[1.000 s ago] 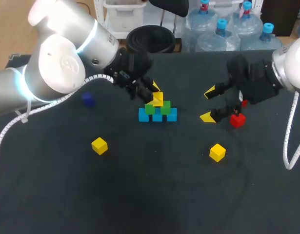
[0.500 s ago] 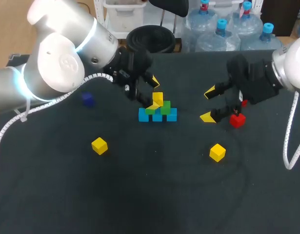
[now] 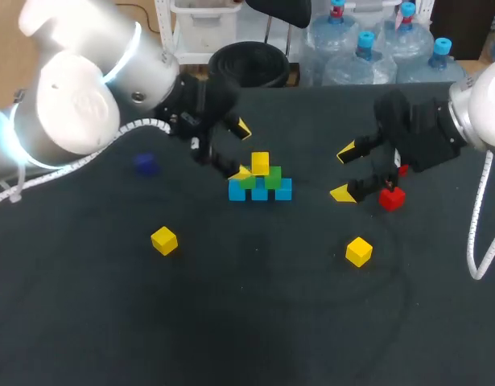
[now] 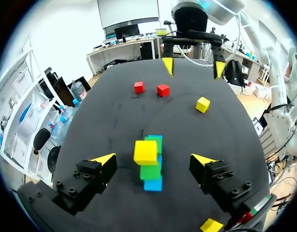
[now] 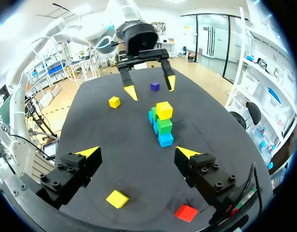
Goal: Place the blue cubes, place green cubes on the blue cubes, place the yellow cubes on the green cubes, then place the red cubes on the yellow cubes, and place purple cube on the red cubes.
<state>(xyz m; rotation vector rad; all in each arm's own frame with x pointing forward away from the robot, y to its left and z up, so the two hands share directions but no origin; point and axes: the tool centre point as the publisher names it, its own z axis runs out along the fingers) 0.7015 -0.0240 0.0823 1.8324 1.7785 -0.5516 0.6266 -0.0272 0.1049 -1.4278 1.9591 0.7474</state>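
**HAZARDS**

- The stack (image 3: pixel 260 181) stands on the tabletop (image 3: pixel 255 338). It has blue cubes (image 3: pixel 283 190) at the base, green cubes (image 3: pixel 273 177) on them, and the top yellow cube (image 3: pixel 260 163) at the peak.
- In the head view, one finger of the left tool (image 3: pixel 242 150) lies just beside the stack's green layer. It is above the layer and does not touch it. That arm is backing away from the stack.
- In the left wrist view, the top yellow cube (image 4: pixel 146 152) appears offset over the green. A light knock could unseat it.
- The next cube must land on a small footing. A wide finger coming down close to the peak could push it off.
- A red cube (image 3: pixel 391 198) lies well below a finger of the right tool (image 3: pixel 344 172). A closure at this height would not touch it.

**TOOL STATE**

- **Left tool** (image 4: pixel 153 159): the fingers are spread wide and hold nothing. In its wrist view the stack sits ahead of and between them, with a gap on each side.
- **Right tool** (image 5: pixel 137 153): the fingers are spread wide and hold nothing. The red cube (image 5: pixel 186 212) lies under one finger, outside the span. The tool is well apart from the stack.

**REMAINING PARTS**

- Two loose yellow cubes (image 3: pixel 164 240) (image 3: pixel 359 251) rest nearer the camera.
- The purple cube (image 3: pixel 146 165) lies well apart, to the left.
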